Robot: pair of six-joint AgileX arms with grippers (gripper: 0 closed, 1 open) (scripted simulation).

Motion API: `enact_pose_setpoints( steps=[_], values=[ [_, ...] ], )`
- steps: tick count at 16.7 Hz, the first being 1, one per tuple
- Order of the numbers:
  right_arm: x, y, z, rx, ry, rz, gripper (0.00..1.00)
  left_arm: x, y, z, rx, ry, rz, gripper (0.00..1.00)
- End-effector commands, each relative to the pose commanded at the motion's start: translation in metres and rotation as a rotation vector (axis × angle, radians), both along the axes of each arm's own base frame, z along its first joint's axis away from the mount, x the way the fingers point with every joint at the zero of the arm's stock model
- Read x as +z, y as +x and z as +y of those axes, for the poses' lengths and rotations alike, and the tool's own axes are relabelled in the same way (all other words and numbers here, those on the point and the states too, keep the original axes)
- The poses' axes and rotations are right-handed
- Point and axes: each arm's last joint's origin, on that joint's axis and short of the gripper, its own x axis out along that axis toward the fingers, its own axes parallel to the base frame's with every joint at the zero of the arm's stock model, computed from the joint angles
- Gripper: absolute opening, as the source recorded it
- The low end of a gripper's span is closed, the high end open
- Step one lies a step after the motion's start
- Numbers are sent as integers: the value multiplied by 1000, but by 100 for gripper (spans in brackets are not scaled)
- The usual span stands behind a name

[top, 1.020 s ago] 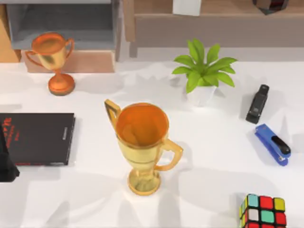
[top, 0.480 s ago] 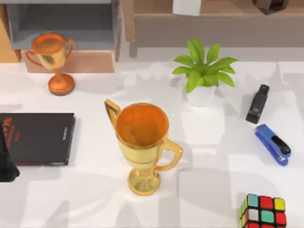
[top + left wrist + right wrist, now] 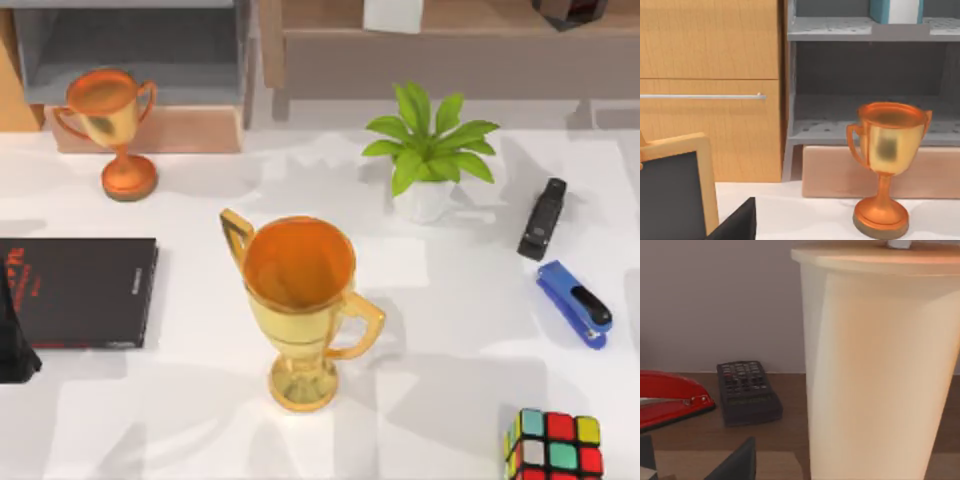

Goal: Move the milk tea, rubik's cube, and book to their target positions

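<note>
The milk tea (image 3: 880,370), a tall cream cup, stands on a brown wooden shelf close in front of my right gripper, whose dark edge (image 3: 735,465) sits apart from the cup's side. The rubik's cube (image 3: 553,447) rests on the white table at the front right. In the left wrist view the book (image 3: 879,11), teal with white page edges, stands on the upper grey shelf. My left arm (image 3: 15,330) is parked at the table's left edge beside a thin black book (image 3: 80,290).
A large gold trophy (image 3: 300,300) stands mid-table and a smaller trophy (image 3: 108,125) at the back left. A potted plant (image 3: 425,150), black stapler (image 3: 542,218) and blue stapler (image 3: 573,303) sit on the right. A remote (image 3: 747,390) and red stapler (image 3: 670,397) lie on the wooden shelf.
Shadows over the right half of the table have shifted. Nothing on the table has moved, and the left arm stays put.
</note>
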Motion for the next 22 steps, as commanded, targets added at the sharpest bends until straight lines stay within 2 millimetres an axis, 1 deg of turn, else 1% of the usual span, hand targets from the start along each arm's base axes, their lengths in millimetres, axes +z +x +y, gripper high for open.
enact_pose_setpoints(
  steps=[2,7,8,10,15,17,19,22],
  values=[
    [-2,4,-1,1,1,-4,100,0,0,0,0,0,0,100],
    [-2,3,1,4,1,0,100,0,0,0,0,0,0,100],
    [-2,7,1,3,1,0,100,0,0,0,0,0,0,100],
    [-2,20,-1,0,1,-1,100,0,0,0,0,0,0,100],
    [1,66,-2,1,0,-8,100,0,0,0,0,0,0,100],
    [0,79,-2,1,0,-7,100,0,0,0,0,0,0,100],
    [-1,84,-2,1,1,-4,100,0,0,0,0,0,0,100],
    [-1,84,-2,1,1,-4,100,0,0,0,0,0,0,100]
  ],
)
